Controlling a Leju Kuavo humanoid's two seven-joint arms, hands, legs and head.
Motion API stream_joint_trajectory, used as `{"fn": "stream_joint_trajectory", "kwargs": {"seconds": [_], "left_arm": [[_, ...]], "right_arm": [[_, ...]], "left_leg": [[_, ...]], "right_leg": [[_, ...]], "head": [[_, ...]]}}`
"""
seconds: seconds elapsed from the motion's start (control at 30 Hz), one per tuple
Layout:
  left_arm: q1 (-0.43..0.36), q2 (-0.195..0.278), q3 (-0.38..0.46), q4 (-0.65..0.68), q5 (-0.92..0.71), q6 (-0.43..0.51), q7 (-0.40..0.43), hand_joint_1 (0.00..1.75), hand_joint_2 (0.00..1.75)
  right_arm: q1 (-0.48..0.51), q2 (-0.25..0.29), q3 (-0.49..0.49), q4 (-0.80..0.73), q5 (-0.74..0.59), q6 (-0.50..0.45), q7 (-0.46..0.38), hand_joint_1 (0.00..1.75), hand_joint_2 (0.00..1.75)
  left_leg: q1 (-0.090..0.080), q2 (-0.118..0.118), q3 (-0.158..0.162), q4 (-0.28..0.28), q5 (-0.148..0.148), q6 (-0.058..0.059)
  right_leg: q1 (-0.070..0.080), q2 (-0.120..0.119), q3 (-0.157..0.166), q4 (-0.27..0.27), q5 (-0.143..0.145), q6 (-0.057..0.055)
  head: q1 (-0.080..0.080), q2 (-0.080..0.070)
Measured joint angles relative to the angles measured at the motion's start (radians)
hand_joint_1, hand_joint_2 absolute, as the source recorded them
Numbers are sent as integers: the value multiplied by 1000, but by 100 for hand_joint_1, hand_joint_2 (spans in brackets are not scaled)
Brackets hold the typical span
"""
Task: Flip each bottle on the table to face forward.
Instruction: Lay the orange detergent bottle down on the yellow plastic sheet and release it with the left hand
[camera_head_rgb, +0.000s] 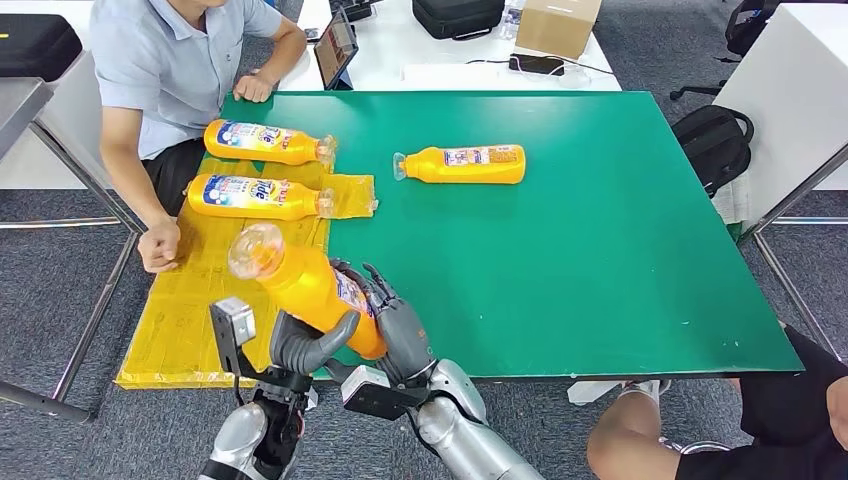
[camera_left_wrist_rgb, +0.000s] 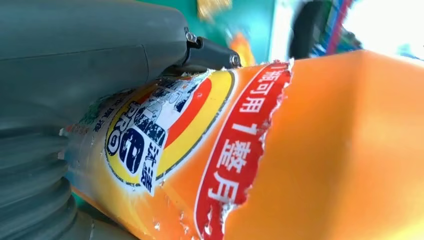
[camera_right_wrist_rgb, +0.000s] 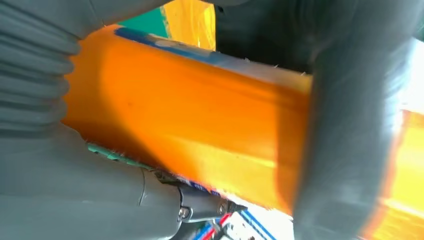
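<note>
The orange detergent bottle (camera_head_rgb: 305, 285) sat lifted at lower left of the frame, clear cap up-left, my left hand (camera_head_rgb: 305, 345) clasping its smooth plastic body, my right hand open beside it. I judged I should roll it slowly, torn glossy label (camera_left_wrist_rgb: 170, 130) outward, before lowering it to the yellow mat (camera_head_rgb: 190, 320)

The lifted orange bottle (camera_head_rgb: 305, 285) has its lower body partly hidden behind the left robot hand (camera_head_rgb: 310, 345) and right robot hand (camera_head_rgb: 395, 325). In the left wrist view its label (camera_left_wrist_rgb: 165, 130) is partly covered by the thumb, and the background is blurred. In the right wrist view the bottle's far end smears out of focus. The seated person (camera_head_rgb: 175, 60) is cut off above the shoulders.
</note>
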Motion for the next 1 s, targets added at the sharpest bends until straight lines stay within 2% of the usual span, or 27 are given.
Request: {"fn": "stream_joint_trajectory", "kwargs": {"seconds": [0.2, 0.4, 0.57, 0.8, 0.9, 1.0], "left_arm": [[-97, 62, 51, 77, -85, 104, 81, 175, 175], [-159, 96, 93, 124, -124, 113, 94, 175, 175], [-211, 119, 116, 156, -201, 130, 122, 175, 175], [-374, 185, 146, 301, -506, 173, 154, 175, 175], [-468, 222, 138, 390, -761, 228, 172, 175, 175], [-575, 263, 99, 516, -1005, 244, 195, 175, 175]], "right_arm": [[22, -6, 57, -28, 24, -25, -1, 0, 0], [41, -8, 98, -46, 8, -23, -1, 0, 0], [42, -13, 109, -60, -15, -62, -1, 0, 0], [40, -23, 117, -65, -10, -59, -1, 0, 0], [39, -26, 117, -69, -16, -30, -1, 0, 0], [38, -27, 117, -73, -10, -1, -1, 0, 0]], "left_leg": [[1, 1, 0, 0, 1, -1], [1, 0, -1, 0, 2, -2], [1, -1, -1, 0, 2, -2], [2, -1, -1, 0, 4, -3], [2, -1, -1, 0, 4, -4], [2, -1, -1, 0, 5, -4]], "right_leg": [[1, 0, -1, 1, 0, 0], [1, -1, -1, 2, 0, 0], [1, -2, -1, 2, 0, 0], [2, -2, -1, 3, 1, 0], [2, -2, -1, 3, 1, 0], [2, -2, -1, 3, 1, 0]], "head": [[0, 0], [0, 0], [0, 0], [0, 0], [0, 0], [0, 0]]}}
